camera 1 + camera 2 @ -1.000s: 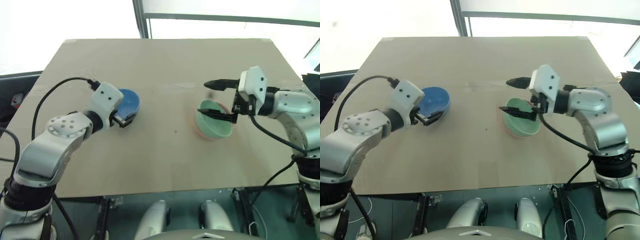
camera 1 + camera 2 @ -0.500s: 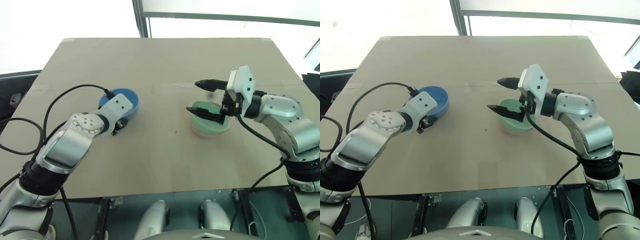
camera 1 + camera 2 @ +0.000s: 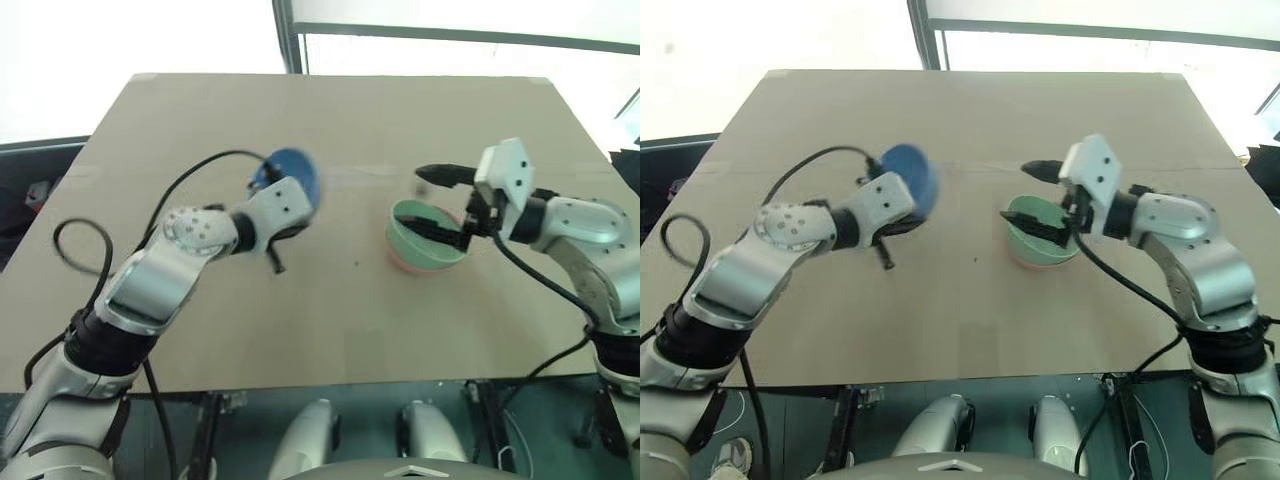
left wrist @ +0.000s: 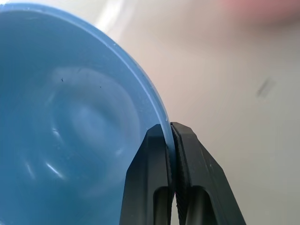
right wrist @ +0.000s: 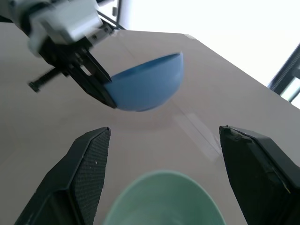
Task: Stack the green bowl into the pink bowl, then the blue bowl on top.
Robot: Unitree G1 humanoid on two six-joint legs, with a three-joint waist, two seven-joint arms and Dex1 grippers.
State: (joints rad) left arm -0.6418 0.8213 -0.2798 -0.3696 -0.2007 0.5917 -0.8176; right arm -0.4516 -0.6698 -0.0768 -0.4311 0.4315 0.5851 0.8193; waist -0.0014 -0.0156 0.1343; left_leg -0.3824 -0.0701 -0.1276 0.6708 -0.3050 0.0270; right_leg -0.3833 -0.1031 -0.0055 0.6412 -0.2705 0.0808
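The left claw (image 4: 171, 140) pinches the blue bowl's (image 3: 296, 172) rim, holding it tilted above the surface (image 3: 330, 310), while the right claw (image 3: 437, 203) gapes wide above the green bowl (image 3: 425, 240) nested in the pink bowl (image 3: 402, 262).

The left claw (image 4: 171, 140), open around the blue bowl's (image 3: 298, 178) rim a second ago, is now pinched onto that rim. The bowl, which sat flat on the worktop (image 3: 330, 320) at the left, is lifted clear, tipped on edge and carried rightward toward the middle. The right claw (image 3: 440, 205) has drifted slightly right, jaws as wide as before.
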